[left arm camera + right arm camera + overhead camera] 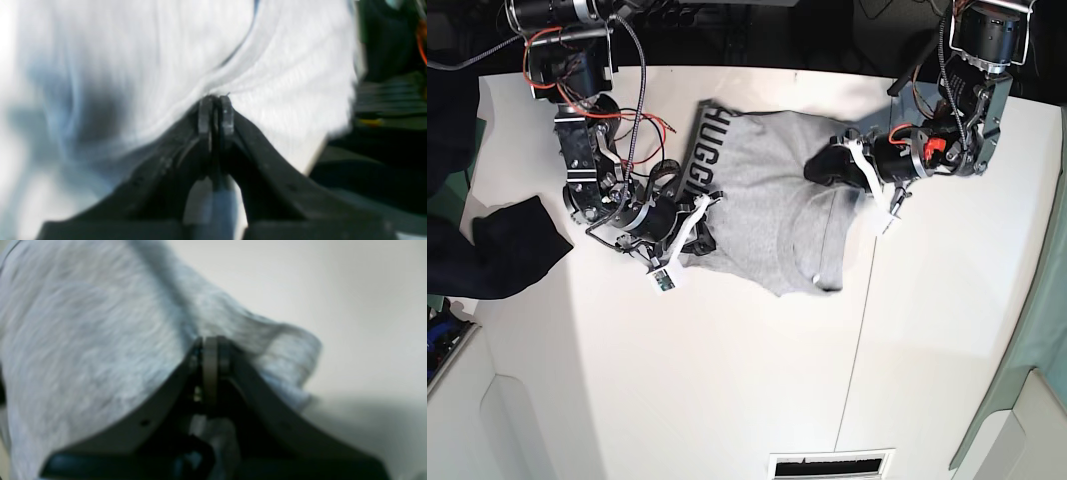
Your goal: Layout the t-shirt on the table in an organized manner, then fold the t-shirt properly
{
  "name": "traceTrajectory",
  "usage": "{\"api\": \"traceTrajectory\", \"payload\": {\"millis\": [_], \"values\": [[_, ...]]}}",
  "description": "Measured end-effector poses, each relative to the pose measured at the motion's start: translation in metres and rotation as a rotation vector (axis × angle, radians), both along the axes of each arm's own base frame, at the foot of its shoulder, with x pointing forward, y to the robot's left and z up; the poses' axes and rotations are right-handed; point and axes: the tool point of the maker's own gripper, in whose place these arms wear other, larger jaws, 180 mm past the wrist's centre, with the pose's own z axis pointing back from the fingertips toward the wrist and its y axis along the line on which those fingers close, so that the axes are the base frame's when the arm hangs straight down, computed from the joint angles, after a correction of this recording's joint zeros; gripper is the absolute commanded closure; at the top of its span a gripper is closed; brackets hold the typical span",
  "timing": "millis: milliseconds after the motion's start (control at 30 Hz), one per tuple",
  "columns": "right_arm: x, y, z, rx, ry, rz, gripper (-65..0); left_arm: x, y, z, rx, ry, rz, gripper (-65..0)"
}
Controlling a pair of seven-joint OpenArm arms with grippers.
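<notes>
The light grey t-shirt (pixel 767 200) lies rumpled and partly doubled over on the white table (pixel 727 380), with black lettering (pixel 697 150) along its left folded edge. My right gripper (pixel 705 215) is at the shirt's lower left edge. In the right wrist view it (pixel 210 340) is shut on a ridge of the grey cloth (pixel 83 340). My left gripper (pixel 814 170) is at the shirt's upper right. In the left wrist view it (pixel 216 100) is shut on a fold where creases in the fabric (pixel 283 83) meet.
A dark navy-black cloth (pixel 512 245) lies at the table's left edge. A thin dark seam (pixel 852 340) runs down the tabletop right of centre, and a vent slot (pixel 830 465) sits at the front edge. Red cables hang off both arms.
</notes>
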Motion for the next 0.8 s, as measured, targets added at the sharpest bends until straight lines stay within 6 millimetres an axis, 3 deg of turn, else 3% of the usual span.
{"api": "traceTrajectory", "payload": {"millis": [100,367,467,567,633,800], "values": [[-0.021,0.004,0.002,0.044,0.008,-0.013,0.0,0.022,0.011,0.008,0.040,-0.032,0.009,-4.1],[-0.058,0.020,0.008,0.148,0.049,-0.034,0.0,0.075,0.009,0.045,0.042,-0.159,0.010,-4.1],[-0.073,0.030,0.002,0.171,0.083,-0.033,0.0,0.078,0.006,0.048,0.035,-0.165,0.008,-4.1],[-0.071,0.032,0.005,0.172,0.075,-0.031,0.0,0.074,0.007,0.044,0.041,-0.152,0.003,-4.1],[-0.065,0.027,0.012,0.166,0.058,-0.042,0.0,0.071,0.013,0.044,0.046,-0.134,-0.002,-4.1],[-0.058,0.006,0.029,0.116,0.044,-0.060,0.0,0.066,0.042,0.069,0.023,-0.151,-0.001,-4.1]]}}
